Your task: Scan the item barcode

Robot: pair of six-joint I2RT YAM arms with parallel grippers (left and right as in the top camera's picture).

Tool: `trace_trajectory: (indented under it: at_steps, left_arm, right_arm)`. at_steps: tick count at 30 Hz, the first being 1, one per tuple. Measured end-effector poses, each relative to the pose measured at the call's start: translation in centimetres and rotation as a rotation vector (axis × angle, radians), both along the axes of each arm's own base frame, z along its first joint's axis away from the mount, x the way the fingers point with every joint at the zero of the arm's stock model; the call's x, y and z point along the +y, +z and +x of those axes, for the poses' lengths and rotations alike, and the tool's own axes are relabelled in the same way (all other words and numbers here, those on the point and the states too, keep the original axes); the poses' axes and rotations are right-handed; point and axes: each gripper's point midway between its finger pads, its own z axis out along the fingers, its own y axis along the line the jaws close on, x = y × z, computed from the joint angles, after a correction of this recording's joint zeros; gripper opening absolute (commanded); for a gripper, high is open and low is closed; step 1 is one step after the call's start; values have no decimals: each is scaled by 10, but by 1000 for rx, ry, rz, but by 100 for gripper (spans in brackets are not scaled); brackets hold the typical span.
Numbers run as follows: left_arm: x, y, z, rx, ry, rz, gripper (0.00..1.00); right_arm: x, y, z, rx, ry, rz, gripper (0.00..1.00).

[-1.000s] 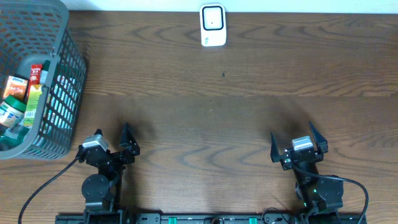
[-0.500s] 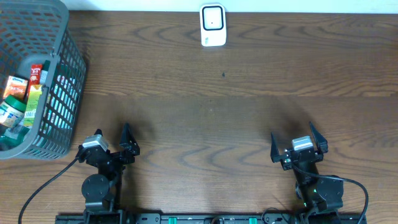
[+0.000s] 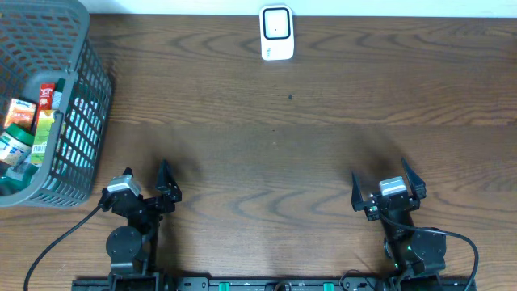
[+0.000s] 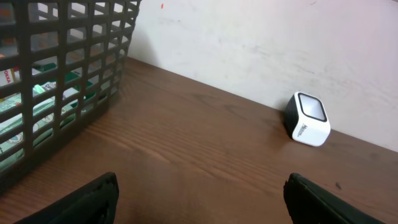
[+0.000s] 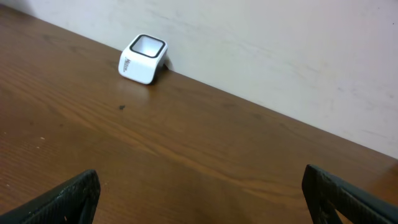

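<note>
The worktop (image 3: 275, 153) is dark wood. A grey mesh basket (image 3: 81, 121) stands at its far left corner and runs off the edge of the overhead view. Inside it lie the items: a red and green carton (image 3: 46, 103) leaning against the right wall, and a jar (image 3: 14, 145) with a green lid and a white label just beside it; others are partly hidden by the mesh. No barcode can be made out. The white scanner (image 3: 275, 32) sits at the middle of the far edge, against a pale wall (image 4: 280, 43), well apart from the basket. The left hand (image 3: 144, 179) hovers near the front edge on the left side, fingers spread wide and holding nothing; its wrist view shows the basket's wall on the left and the scanner further off to the right. The right hand (image 3: 380, 182) hovers near the front edge on the right side, also spread wide and holding nothing, with the scanner far off to its left.
</note>
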Motion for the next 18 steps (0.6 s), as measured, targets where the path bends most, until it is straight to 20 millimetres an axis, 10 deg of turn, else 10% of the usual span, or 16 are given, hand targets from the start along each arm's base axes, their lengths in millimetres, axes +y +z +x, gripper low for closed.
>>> trace_trajectory:
  at_steps: [18]
  left_arm:
    - [-3,3,0,-10,-16,-2,86]
  right_arm:
    - [0,0,0,0,0,0,99]
